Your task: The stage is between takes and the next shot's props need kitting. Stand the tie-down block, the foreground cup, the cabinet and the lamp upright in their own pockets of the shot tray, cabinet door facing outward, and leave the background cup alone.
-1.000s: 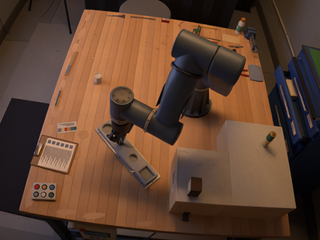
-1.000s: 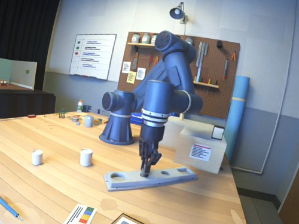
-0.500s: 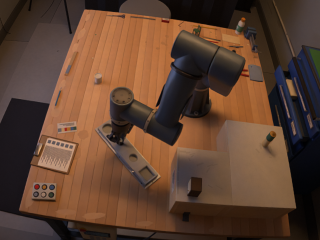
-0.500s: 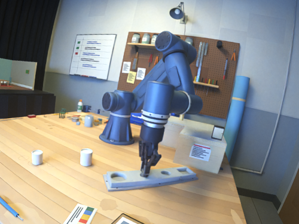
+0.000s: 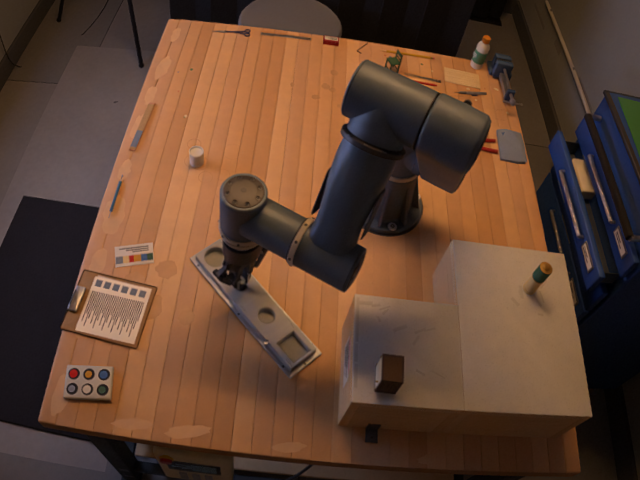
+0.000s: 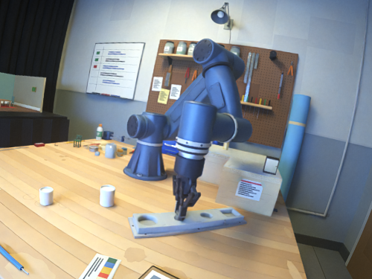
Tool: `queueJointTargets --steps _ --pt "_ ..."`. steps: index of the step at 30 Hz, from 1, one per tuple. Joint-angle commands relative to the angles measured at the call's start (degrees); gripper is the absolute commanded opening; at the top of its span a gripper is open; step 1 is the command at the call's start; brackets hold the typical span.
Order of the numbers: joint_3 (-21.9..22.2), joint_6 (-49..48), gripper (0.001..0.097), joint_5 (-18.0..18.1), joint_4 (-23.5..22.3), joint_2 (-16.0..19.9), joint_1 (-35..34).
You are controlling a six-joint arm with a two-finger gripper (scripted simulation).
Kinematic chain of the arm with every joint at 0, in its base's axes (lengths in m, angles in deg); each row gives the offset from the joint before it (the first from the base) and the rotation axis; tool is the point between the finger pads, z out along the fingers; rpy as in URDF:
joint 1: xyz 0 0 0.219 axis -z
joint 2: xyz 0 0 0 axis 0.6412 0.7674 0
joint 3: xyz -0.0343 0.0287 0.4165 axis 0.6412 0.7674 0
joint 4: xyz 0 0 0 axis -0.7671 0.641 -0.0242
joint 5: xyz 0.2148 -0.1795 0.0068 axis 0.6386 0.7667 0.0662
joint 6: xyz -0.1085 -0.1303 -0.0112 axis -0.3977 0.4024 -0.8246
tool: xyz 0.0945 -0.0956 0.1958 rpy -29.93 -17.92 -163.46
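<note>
The tie-down block is a small dark piece held in my closed gripper [image 5: 238, 282] [image 6: 181, 215], which is lowered into the second pocket of the grey shot tray [image 5: 253, 308] [image 6: 185, 221]; the block itself is mostly hidden by the fingers. The tray lies flat on the table, with a round pocket at its near-left end and a small round and a square pocket beyond the gripper. Two white cups stand left of the tray, one nearer it [image 6: 107, 195] and one further away [image 5: 196, 156] [image 6: 46, 196]. The dark cabinet [image 5: 389, 373] [image 6: 271, 165] and the lamp [image 5: 538, 276] stand on the pale stepped boxes.
The pale stepped boxes [image 5: 465, 336] [image 6: 248, 185] fill the table's right front corner. A clipboard [image 5: 109, 308], a colour card [image 5: 134, 254] and a paint palette [image 5: 88, 383] lie near the left front edge. The robot base [image 5: 395, 206] stands mid-table, with tools along the far edge.
</note>
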Motion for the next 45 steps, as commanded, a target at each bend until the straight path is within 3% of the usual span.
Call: queueJointTargets --steps 1,9,25,45 --pt "0.0 0.0 0.0240 0.0 0.0 -0.1 0.0" --pt "0.0 0.0 0.0400 0.0 0.0 -0.1 0.0" --pt "-0.2 0.0 0.0400 0.7 0.0 -0.6 0.0" --pt "-2.9 0.0 0.0400 9.6 0.0 -6.7 0.0"
